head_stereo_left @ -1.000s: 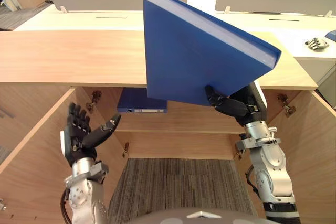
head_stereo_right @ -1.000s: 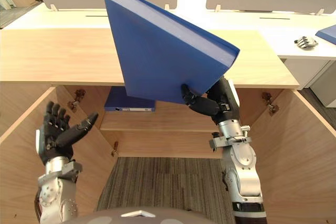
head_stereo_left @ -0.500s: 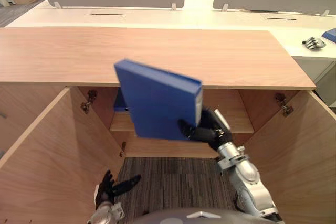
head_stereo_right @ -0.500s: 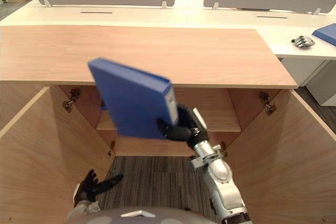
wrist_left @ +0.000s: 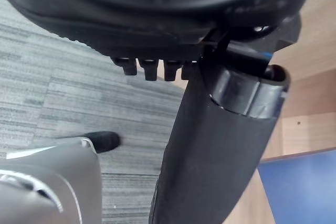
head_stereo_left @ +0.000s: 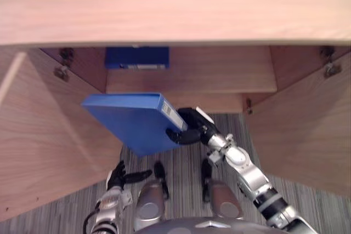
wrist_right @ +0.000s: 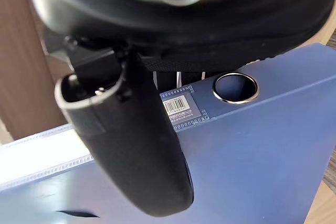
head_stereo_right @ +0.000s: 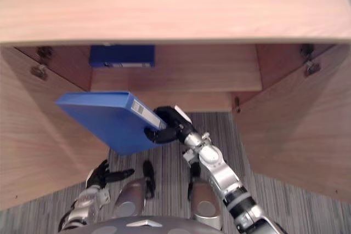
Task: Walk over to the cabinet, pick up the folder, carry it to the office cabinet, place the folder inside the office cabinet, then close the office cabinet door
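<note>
Right hand (head_stereo_left: pixel 188 130), clamped on the spine of the flat blue plastic folder (head_stereo_left: pixel 129 121), should level it, then slide it far onto the wooden cabinet shelf (head_stereo_left: pixel 219 83); left hand (head_stereo_left: pixel 117 178) hangs near, fingers relaxed.

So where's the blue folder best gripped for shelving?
At the labelled spine end, from the robot's own side, as the right hand grips the folder now. The spine is the stiff edge and faces the hand, probably leaving the far end free to enter the cabinet first.
</note>
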Motion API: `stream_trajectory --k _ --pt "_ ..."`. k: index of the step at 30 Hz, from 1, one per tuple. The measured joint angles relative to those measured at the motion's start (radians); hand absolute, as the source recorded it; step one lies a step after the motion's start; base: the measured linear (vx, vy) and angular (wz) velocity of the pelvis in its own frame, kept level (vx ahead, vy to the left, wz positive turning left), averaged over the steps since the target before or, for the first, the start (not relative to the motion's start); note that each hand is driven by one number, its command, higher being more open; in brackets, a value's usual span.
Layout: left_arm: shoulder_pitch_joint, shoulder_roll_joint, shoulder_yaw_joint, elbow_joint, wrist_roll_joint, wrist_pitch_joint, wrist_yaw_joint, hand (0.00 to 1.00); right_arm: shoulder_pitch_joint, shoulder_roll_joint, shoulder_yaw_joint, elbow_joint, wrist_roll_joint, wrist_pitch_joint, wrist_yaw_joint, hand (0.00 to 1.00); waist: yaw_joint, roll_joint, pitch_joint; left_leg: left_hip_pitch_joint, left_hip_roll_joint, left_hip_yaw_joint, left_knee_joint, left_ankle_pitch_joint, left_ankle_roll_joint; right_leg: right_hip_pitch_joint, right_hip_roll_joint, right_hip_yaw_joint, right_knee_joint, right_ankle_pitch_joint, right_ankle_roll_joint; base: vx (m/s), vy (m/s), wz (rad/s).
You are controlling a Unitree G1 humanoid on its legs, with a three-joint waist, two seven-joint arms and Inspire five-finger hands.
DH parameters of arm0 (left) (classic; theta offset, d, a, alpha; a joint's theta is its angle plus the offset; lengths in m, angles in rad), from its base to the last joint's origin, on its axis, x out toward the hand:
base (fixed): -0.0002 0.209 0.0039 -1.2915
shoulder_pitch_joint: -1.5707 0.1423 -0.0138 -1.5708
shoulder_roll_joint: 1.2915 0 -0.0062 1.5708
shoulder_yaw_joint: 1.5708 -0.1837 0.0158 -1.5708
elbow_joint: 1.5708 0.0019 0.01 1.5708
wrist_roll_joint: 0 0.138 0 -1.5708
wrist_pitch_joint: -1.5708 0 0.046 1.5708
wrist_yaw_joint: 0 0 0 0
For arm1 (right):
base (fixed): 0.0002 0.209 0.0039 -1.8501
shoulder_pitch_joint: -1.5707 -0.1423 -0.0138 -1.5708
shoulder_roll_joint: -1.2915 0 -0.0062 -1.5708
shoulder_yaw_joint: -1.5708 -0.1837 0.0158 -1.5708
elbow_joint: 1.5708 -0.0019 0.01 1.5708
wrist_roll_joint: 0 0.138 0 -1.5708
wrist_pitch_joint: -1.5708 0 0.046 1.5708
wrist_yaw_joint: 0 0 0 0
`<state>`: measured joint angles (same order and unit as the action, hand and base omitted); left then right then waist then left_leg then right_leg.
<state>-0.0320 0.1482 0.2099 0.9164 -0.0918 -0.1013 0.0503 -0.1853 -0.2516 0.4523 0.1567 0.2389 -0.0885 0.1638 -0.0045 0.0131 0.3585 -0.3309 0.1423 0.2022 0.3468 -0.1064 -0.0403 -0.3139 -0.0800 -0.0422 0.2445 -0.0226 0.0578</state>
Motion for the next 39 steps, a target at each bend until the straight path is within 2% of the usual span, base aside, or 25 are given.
stream_trajectory --k 4,6,9,11,14,17,24,29,39 --pt "-0.035 0.0 -0.012 -0.037 -0.021 -0.007 0.013 1.0 -0.013 0.004 -0.035 -0.017 0.024 0.0 -0.03 0.0 0.005 -0.003 0.048 -0.15 0.028 -0.008 0.171 -0.065 -0.001 -0.179 0.001 0.014 0.226 -0.089 -0.005 -0.16 -0.028 -0.05" --pt "-0.045 -0.006 -0.023 -0.081 -0.031 -0.007 0.016 1.0 0.003 0.012 -0.072 -0.082 0.089 -0.001 -0.058 0.0 0.006 -0.001 0.078 -0.261 0.047 -0.023 0.29 -0.111 -0.003 -0.298 0.001 0.015 0.358 -0.14 -0.009 -0.2 -0.058 0.0" --pt "-0.07 -0.03 -0.018 -0.133 -0.054 -0.006 0.026 1.0 0.005 0.035 -0.142 -0.177 0.153 -0.005 -0.095 0.0 0.011 0.005 0.098 -0.381 0.071 -0.041 0.386 -0.137 -0.005 -0.417 0.002 0.012 0.457 -0.17 -0.014 -0.17 -0.037 0.01" --pt "-0.101 -0.047 -0.013 -0.176 -0.054 -0.007 0.033 1.0 -0.017 0.074 -0.204 -0.208 0.202 -0.039 -0.127 0.0 0.014 0.007 0.108 -0.473 0.079 -0.065 0.448 -0.14 -0.003 -0.501 0.002 -0.001 0.527 -0.187 -0.024 -0.11 -0.04 0.12" --pt "-0.152 -0.055 -0.004 -0.221 -0.054 -0.007 0.034 1.0 -0.074 0.112 -0.279 -0.212 0.282 -0.081 -0.179 0.0 0.029 0.007 0.116 -0.584 0.089 -0.088 0.518 -0.149 -0.011 -0.609 0.003 -0.009 0.605 -0.208 -0.036 -0.07 -0.034 0.1" --pt "-0.21 -0.069 0.009 -0.281 -0.054 -0.008 0.054 1.0 -0.148 0.142 -0.348 -0.21 0.346 -0.096 -0.235 0.0 0.038 0.007 0.14 -0.671 0.098 -0.103 0.564 -0.151 -0.014 -0.697 0.005 -0.013 0.659 -0.218 -0.041 -0.01 -0.006 0.0" --pt "-0.244 -0.098 0.002 -0.401 -0.056 -0.009 0.082 1.0 -0.258 0.173 -0.395 -0.202 0.482 -0.129 -0.279 0.0 0.05 0.007 0.144 -0.797 0.108 -0.119 0.637 -0.159 -0.021 -0.819 0.008 -0.015 0.731 -0.228 -0.044 -0.01 0.017 0.0" --pt "-0.263 -0.112 -0.018 -0.459 -0.059 -0.009 0.099 1.0 -0.363 0.193 -0.441 -0.201 0.6 -0.19 -0.302 0.0 0.054 0.007 0.144 -0.864 0.108 -0.13 0.681 -0.163 -0.018 -0.879 0.004 -0.015 0.77 -0.232 -0.041 -0.04 0.065 0.01" --pt "-0.262 -0.12 -0.029 -0.493 -0.074 -0.011 0.118 1.0 -0.459 0.215 -0.52 -0.196 0.868 -0.288 -0.308 0.0 0.054 0.007 0.144 -0.876 0.111 -0.132 0.678 -0.163 -0.018 -0.892 0.006 -0.016 0.765 -0.23 -0.043 0.0 0.07 -0.01"
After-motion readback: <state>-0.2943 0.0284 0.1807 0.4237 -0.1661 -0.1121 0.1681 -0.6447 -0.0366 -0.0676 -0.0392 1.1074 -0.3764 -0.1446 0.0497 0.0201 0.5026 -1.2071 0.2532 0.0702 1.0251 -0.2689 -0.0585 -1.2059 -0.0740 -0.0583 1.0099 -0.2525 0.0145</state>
